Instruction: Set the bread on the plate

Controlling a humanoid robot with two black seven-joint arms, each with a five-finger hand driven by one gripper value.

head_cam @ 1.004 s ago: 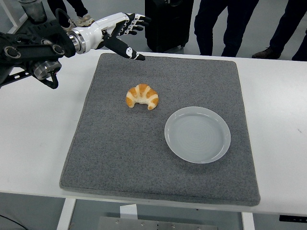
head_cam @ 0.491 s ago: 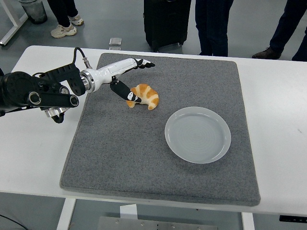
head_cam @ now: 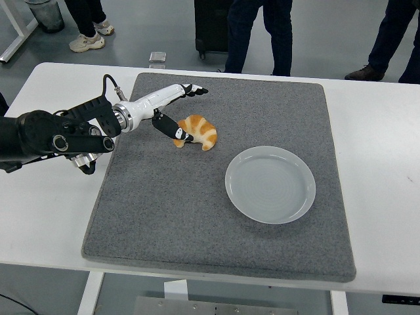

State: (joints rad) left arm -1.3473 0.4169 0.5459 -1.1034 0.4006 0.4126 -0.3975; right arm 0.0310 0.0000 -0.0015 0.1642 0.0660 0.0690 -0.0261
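White shells cover the left hand (head_cam: 172,105), which reaches in from the left edge on a black arm (head_cam: 52,134) and sits low over the far left part of a grey felt mat (head_cam: 216,223). Its fingers (head_cam: 193,89) are stretched out straight to the right across the mat, while the black-tipped thumb (head_cam: 172,128) angles down and touches the left end of the bread (head_cam: 196,132); the hand is spread, not closed round anything. That bread is a croissant, curved like a crescent with both tips pointing toward the near edge, golden-orange on its ridges and paler cream in the bands between them. It lies flat on the mat, left of centre and toward the far side. A pale grey-blue plate (head_cam: 270,184), round with a shallow raised rim, rests on the mat to the right of and nearer than the croissant, clearly apart from it and holding nothing. The mat lies on a white bench (head_cam: 384,164) that shows bare on both sides. Beyond the far edge, the legs and shoes of several people (head_cam: 256,33) stand on a grey floor beside a dark suitcase (head_cam: 211,26).
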